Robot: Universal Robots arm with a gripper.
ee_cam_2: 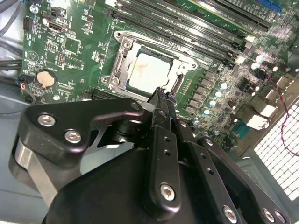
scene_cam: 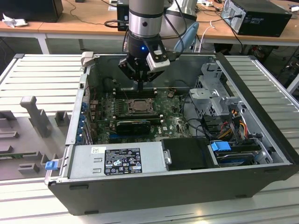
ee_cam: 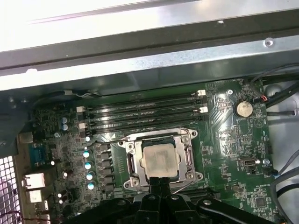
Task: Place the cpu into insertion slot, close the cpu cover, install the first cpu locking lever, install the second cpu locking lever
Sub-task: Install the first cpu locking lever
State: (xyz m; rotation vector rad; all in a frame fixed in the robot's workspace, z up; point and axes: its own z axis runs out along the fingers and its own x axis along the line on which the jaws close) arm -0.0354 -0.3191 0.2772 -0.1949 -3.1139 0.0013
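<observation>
The cpu shows its pale metallic face in the insertion slot on the green board, seen in both wrist views. The cpu cover lies flat as a silvery frame around the chip. My gripper hangs well above the middle of the socket, with its two black fingers pressed together and nothing between them. The fingertips hang clear of the frame's rim but hide part of it in the wrist views. In the exterior view the socket sits mid-board under the arm.
Long black memory slots run beside the socket. A black expansion card lies on the near side, with the power supply in front. A drive cage and cables fill the exterior view's right. The case's walls surround the board.
</observation>
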